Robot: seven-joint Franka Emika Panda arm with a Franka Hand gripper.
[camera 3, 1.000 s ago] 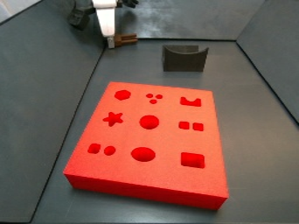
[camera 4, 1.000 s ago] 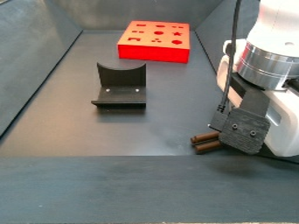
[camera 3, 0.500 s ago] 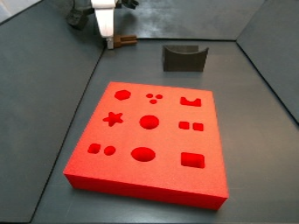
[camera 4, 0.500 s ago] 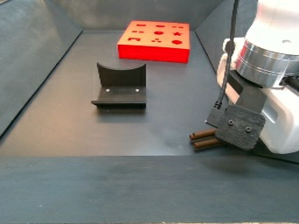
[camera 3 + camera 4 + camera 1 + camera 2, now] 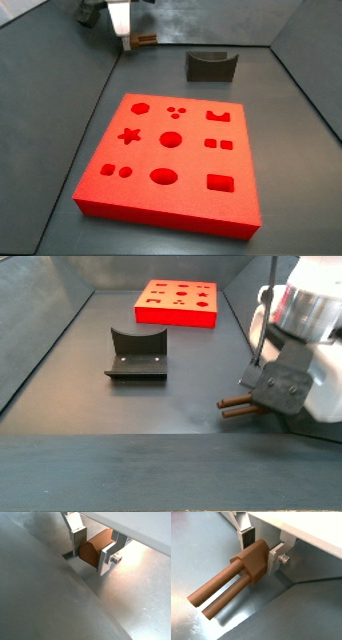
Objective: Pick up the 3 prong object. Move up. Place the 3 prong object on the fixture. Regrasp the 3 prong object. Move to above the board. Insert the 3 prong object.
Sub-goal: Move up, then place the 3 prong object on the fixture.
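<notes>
End effector [image 5: 259, 548] pinched the 3 prong object [image 5: 230, 581] by its brown body; silver plates pressed on either flank in both wrist views, prongs sticking out free. In a side view the 3 prong object [image 5: 235, 404] hung just clear of the grey floor, a thin shadow beneath it, near the corner of the enclosure.

Pick-up judged done; move up judged under way, lift only slight.

The fixture [image 5: 136, 355] stood empty, well apart from the end effector [image 5: 262, 396], nothing in its notch. The board [image 5: 177, 303] lay at the far end, all visible cutouts open. In a side view the board [image 5: 171, 162] showed the three small dots unfilled.

Left to do: finish the rise, place on fixture, regrasp, carry above board, insert.
</notes>
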